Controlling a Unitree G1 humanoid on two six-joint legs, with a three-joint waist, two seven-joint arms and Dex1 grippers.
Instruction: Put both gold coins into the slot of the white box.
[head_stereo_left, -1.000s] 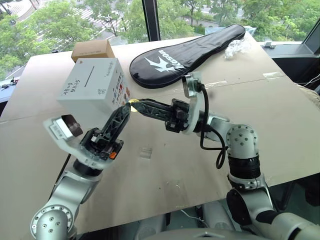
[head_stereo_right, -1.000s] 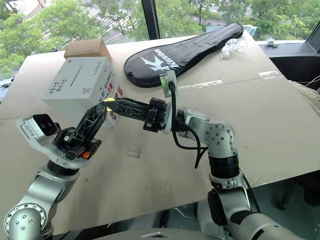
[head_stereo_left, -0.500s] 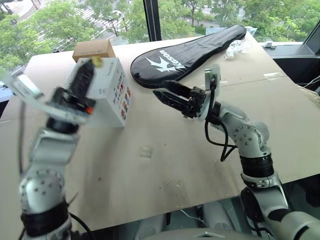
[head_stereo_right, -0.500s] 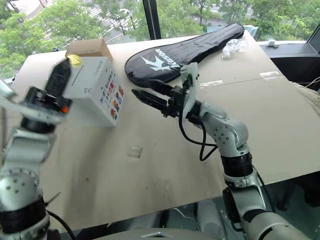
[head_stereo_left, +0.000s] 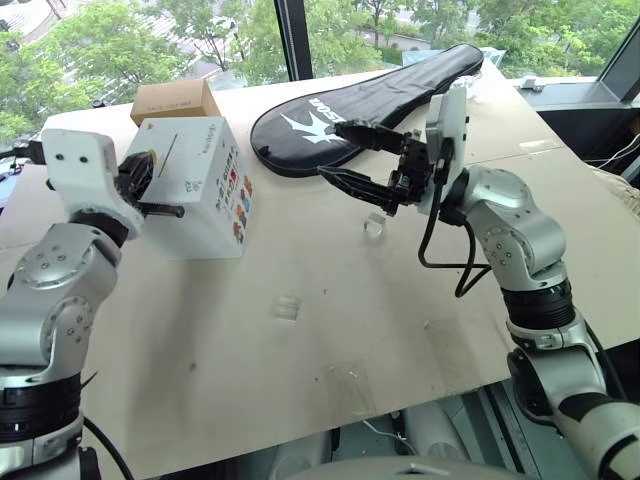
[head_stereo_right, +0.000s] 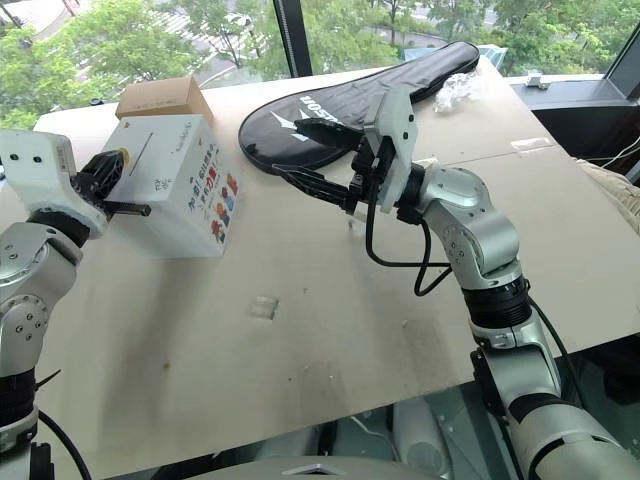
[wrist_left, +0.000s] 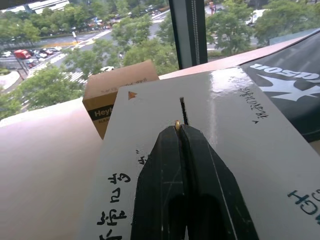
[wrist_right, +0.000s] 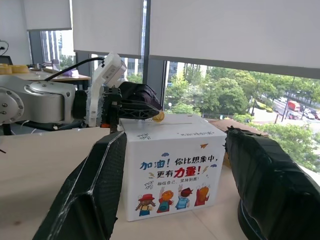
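The white box (head_stereo_left: 200, 200) stands at the table's left, its slot (wrist_left: 183, 110) a thin dark line across the top face beside dark handwriting. My left gripper (wrist_left: 179, 131) is shut on one gold coin (wrist_left: 177, 123), which pokes out of the fingertips just above the box's top, at the near end of the slot. The right wrist view shows this coin (wrist_right: 158, 118) over the box's top edge. My right gripper (head_stereo_left: 338, 152) hovers open and empty above the table's middle, to the right of the box and pointing toward it.
A black racket cover (head_stereo_left: 370, 100) lies at the back, under and behind the right gripper. A brown cardboard box (head_stereo_left: 175, 100) sits right behind the white box. Two small clear plastic cubes (head_stereo_left: 375, 225) (head_stereo_left: 288, 307) lie on the table, and crumpled plastic (head_stereo_right: 460, 90) at the far right.
Both grippers' tips met at the coin over the table's middle. The right gripper opened and drew back right; the left carried the coin up and left to the box's top.
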